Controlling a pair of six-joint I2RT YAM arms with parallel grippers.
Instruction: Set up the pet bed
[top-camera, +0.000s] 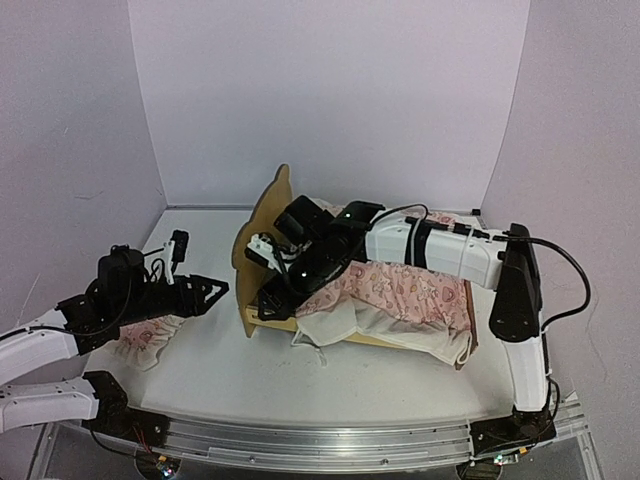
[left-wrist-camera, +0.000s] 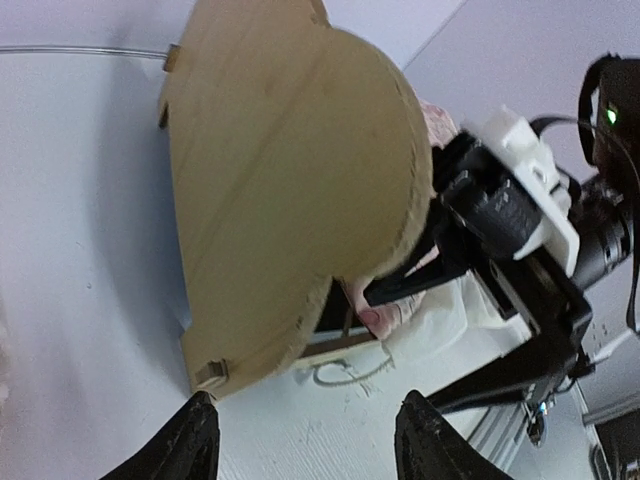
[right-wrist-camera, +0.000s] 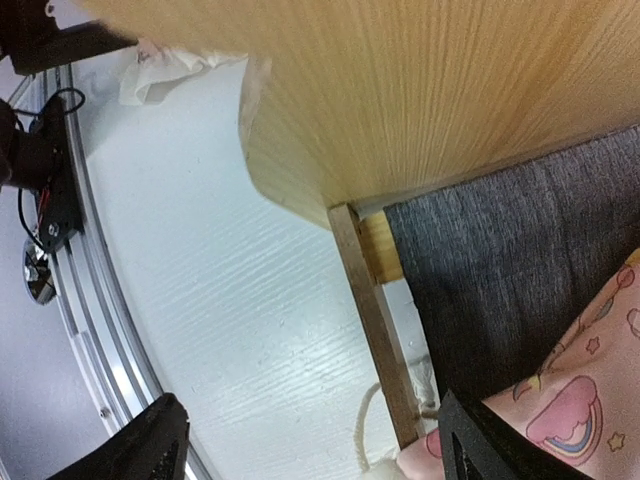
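Overhead, a small plywood pet bed (top-camera: 262, 215) sits on a white table (top-camera: 300, 385), with its wavy headboard (left-wrist-camera: 290, 190) standing upright at the end that faces the left arm. A pink patterned blanket (top-camera: 400, 290) with a white ruffle lies crumpled over most of the bed, spilling over the near side rail (right-wrist-camera: 375, 320) and the foot end. At the head end the dark grey mattress pad (right-wrist-camera: 500, 250) shows bare, lying flat inside the frame and up against the headboard, with the blanket's edge overlapping it. The right arm reaches along the bed from the foot end, and the right gripper (top-camera: 272, 297) hangs over the head end beside the near rail; its jaws stand wide apart and hold nothing. The left gripper (top-camera: 208, 290) hovers just outside the headboard, pointing at its outer face and clear of the wood; its jaws are likewise spread and empty. A small pink ruffled pillow (top-camera: 150, 345) lies on the table beyond the headboard, apart from the bed, beneath the left arm.
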